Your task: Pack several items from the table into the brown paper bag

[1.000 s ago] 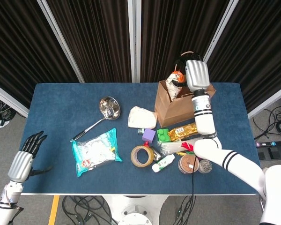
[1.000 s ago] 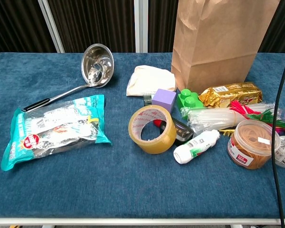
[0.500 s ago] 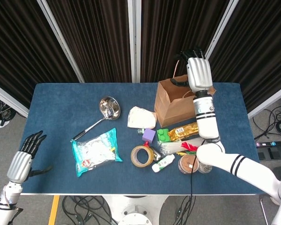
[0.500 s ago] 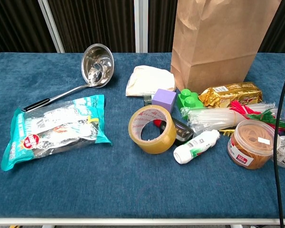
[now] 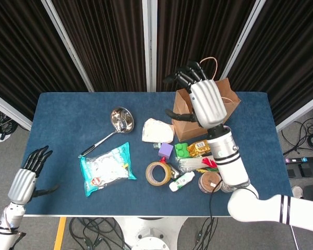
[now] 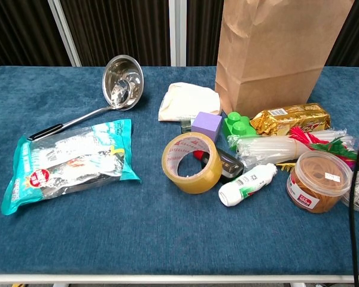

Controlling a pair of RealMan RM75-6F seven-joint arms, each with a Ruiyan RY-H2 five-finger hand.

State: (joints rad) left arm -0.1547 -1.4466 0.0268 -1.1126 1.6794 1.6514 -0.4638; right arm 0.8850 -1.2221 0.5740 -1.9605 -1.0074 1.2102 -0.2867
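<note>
Brown paper bag (image 5: 198, 112) is stood upright near the far edge of the desk (image 5: 68, 112), right of centre, and the right hand (image 5: 204, 101) has been pulled up and back out of its mouth since a second ago, when a white-and-orange item was being lowered in there. Nothing is held now, the fingers (image 5: 185, 78) are spread wide above the bag's left rim, so that item can be counted as dropped inside, though the bag's inside can't really be seen past the hand. So one drop looks finished and the next pick is probably due. Plenty is left: a gold snack pack (image 6: 290, 118), green block (image 6: 239, 125), purple cube (image 6: 207, 124) and a white pouch (image 6: 188, 100) are crowded right against the bag's base, with the tape roll (image 6: 191, 162), a white bottle (image 6: 247, 184), a bundle of clear straws (image 6: 269, 149) and a lidded tub (image 6: 316, 180) packed in just in front. That clutter is touching in places, so a clean grab could be awkward. The ladle (image 6: 110, 89) and the teal snack bag (image 6: 69, 164) are lying apart toward the left side. The left hand (image 5: 26, 177) is parked off the desk's near-left corner, fingers loosely open, nothing in it.
</note>
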